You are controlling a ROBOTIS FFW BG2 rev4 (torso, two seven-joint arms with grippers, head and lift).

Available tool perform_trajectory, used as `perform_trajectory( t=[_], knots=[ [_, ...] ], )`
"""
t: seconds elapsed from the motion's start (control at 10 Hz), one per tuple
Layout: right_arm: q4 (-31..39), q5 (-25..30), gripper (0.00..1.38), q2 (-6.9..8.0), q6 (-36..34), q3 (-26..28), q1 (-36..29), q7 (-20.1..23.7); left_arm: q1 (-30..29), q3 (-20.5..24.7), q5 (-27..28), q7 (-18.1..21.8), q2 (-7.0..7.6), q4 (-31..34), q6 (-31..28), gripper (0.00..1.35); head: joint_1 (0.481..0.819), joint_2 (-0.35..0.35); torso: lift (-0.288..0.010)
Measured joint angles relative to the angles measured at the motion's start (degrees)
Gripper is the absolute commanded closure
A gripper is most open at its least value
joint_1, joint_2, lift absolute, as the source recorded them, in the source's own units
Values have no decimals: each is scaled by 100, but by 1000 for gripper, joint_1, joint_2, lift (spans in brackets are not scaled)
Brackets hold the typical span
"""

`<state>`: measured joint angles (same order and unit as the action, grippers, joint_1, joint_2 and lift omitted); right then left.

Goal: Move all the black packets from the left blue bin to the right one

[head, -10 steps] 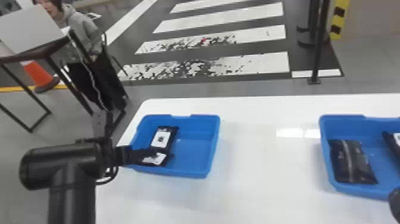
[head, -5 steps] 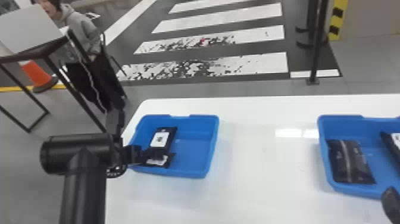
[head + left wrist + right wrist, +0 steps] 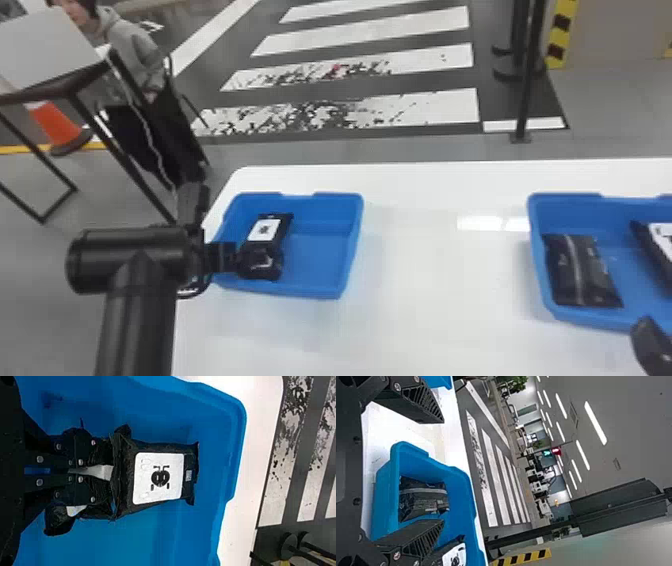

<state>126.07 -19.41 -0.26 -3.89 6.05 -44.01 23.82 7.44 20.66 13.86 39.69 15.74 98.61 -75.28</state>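
Left bin, near side. What's new: a second ago the near packet lies flatter with its white label plain in the head view; now it is bunched up and that label is mostly lost from sight. My left arm has shifted inward over the same stretch, its elbow coming a little toward the bin.

Left gripper is closed on the near packet, black wrap creased around the fingers and a strip of white label pinched between them. I read this as the grasp going in, with the packet low inside the left blue bin. I can't tell whether it has left the floor.

Far packet lies label up in the same bin, right against the held one, much where it was. Risk as I judge it: the lift could drag or tip it, so straight up and slow, then clear the rim before crossing the table.

Right gripper waits beside the right blue bin, fingers spread wide, nothing between them. That bin holds a seam-up packet and a labelled packet. My count: two across, two to go, so about halfway.
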Motion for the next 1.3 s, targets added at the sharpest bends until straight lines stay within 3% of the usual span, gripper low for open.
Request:
perform_trajectory(
  t=[0.2, 0.4, 0.6, 0.9, 1.3],
  knots=[
    [39, -13, 140, 0, -12, -7, -7, 0, -286, 117, -295, 158, -18, 495, 193, 1207, 695, 328, -154],
    [116, -53, 140, -9, -83, -43, 14, 44, -835, 227, -923, 162, -114, 1855, 213, 1207, 695, 293, -154],
    [238, -106, 140, -50, -285, -174, 132, 185, -1204, 239, -1600, 158, -277, 2848, 612, 1208, 695, 256, -154],
    [274, -344, 145, -219, -606, -632, 628, 451, -1336, -416, -2652, 138, -403, 3052, 1437, 1207, 695, 168, -154],
    [43, -591, 144, -346, -867, -1116, 1180, 519, -1331, -1286, -3414, 125, -486, 3055, 1824, 1208, 695, 87, -154]
  ],
)
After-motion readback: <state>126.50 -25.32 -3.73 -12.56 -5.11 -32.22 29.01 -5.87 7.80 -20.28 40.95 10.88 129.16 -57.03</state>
